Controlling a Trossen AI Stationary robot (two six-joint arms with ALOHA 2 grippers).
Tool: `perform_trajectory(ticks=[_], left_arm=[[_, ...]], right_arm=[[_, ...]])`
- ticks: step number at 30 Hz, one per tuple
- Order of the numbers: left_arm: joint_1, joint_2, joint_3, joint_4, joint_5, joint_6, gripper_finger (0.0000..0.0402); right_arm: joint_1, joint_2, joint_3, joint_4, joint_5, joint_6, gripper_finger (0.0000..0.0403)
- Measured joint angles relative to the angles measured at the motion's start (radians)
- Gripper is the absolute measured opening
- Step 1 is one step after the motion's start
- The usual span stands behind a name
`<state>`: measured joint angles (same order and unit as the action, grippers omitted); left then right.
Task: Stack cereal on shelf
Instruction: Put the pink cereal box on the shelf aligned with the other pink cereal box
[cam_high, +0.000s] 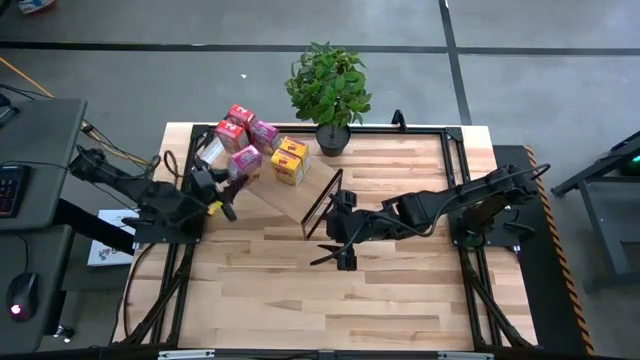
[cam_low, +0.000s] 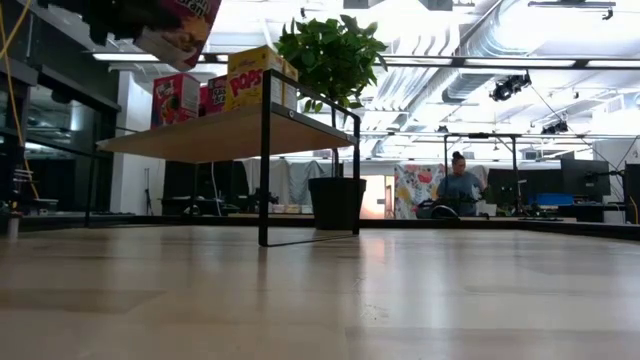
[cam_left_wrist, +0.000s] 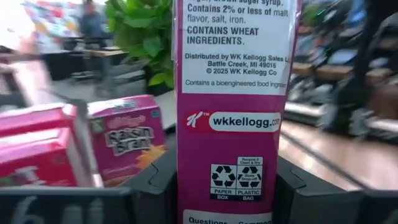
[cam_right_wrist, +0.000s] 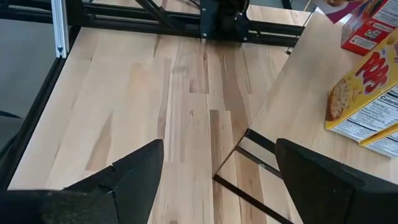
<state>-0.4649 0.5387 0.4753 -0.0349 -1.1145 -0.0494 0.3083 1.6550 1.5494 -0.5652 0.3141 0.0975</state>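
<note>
The shelf is a slanted light-wood board on a black wire frame at the table's far left. On it stand red, magenta and yellow cereal boxes. My left gripper is shut on another magenta cereal box, held over the shelf's left end. My right gripper hangs open over the bare table, just off the shelf's right edge, with nothing between its fingers. My left gripper pinches the magenta box between its two fingers, one on each broad face, with the narrow printed side panel facing the wrist. The fingers come in about level from the table's left. In the low view the box is lifted clear, tilted above the board.
A potted plant stands just behind the shelf's far right corner. Black rails frame the tabletop. Bare wood stretches over the near half. A person sits in the room far behind the table.
</note>
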Motion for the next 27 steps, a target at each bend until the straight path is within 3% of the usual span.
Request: perform_trajectory(ticks=[6, 14, 27], left_arm=[[0.078, -0.157, -0.162, 0.097, 0.216, -0.043, 0.0133], [0.119, -0.197, -0.416, 0.517, 0.214, 0.106, 0.0133], [0.212, -0.154, -0.448, 0.556, 0.249, 0.106, 0.0133]], right_arm=[[0.000, 0.000, 0.000, 0.000, 0.000, 0.000, 0.0303], [0.000, 0.001, 0.000, 0.003, 0.001, 0.000, 0.0303], [0.000, 0.002, 0.000, 0.008, 0.026, 0.000, 0.0302]])
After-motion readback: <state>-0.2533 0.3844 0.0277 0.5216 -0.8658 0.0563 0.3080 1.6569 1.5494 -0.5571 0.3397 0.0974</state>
